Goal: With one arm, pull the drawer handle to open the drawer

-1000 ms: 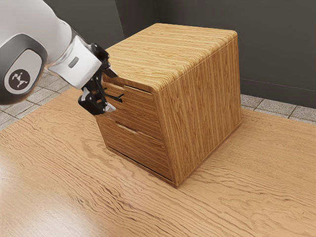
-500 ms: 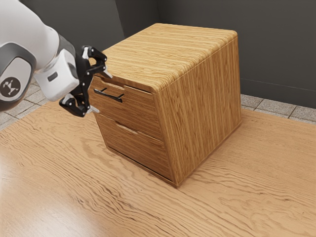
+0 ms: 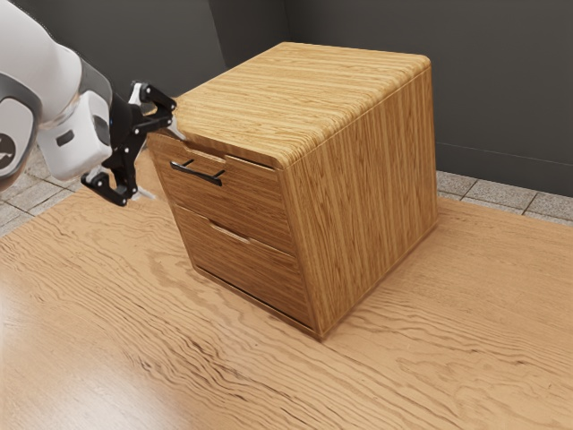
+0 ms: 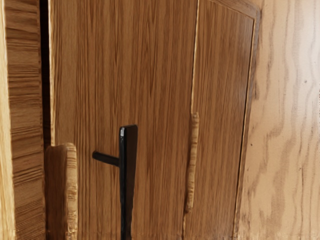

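exterior view has the black two-finger gripper (image 3: pixel 158 163) with fingers spread wide and holding nothing, just beside the thin black bar handle (image 3: pixel 197 172). the top wooden drawer (image 3: pixel 251 193) of the oak-grain cabinet (image 3: pixel 358 179) stands partly out. the pull looks far from done; opening it further calls for closing on the handle again.
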